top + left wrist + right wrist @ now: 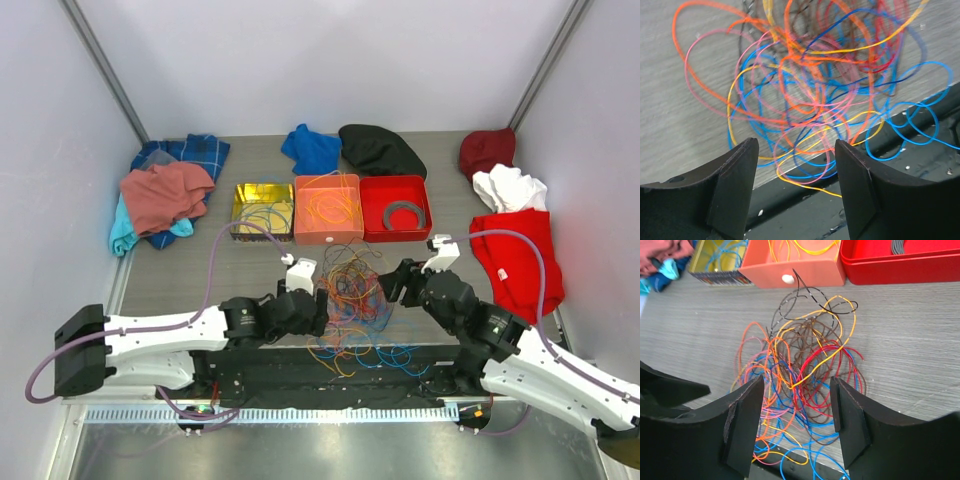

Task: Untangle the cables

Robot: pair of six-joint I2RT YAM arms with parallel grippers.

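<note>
- The cables [348, 300] are a loose nest of thin, springy loops in orange, yellow, blue, pink, red, brown and black. They lie on the bench [250, 265] between my two arms, near the front of the orange box [328, 208].
- At the near side, blue and orange loops spill over the bench's front edge onto the dark base plate [300, 372].
- The left gripper [796, 155] has black, wedge-shaped fingers and sits at the left flank of the nest. Its jaws are spread and pinch nothing. Loops show through the gap, but I cannot tell whether any strand touches a finger.
- The right gripper [796, 390] sits at the right flank with its jaws also spread and nothing between them. Brown and red loops lie just beyond the gap.
- Three open boxes stand side by side behind the nest:
  - a shiny gold tin [262, 210] holding blue strands;
  - the orange box, holding orange and yellow strands;
  - a red box [395, 208] holding a grey coiled ring [405, 213].
- The bench is matte grey with a wood grain. A narrow bare strip separates the nest from the boxes.
- Crumpled cloths line the edges:
  - a pink one [165, 195] on the left;
  - blue [310, 148] and black [380, 150] ones at the back;
  - white [508, 187] and red [515, 255] ones on the right.
- Pale walls close in the bench on three sides.
</note>
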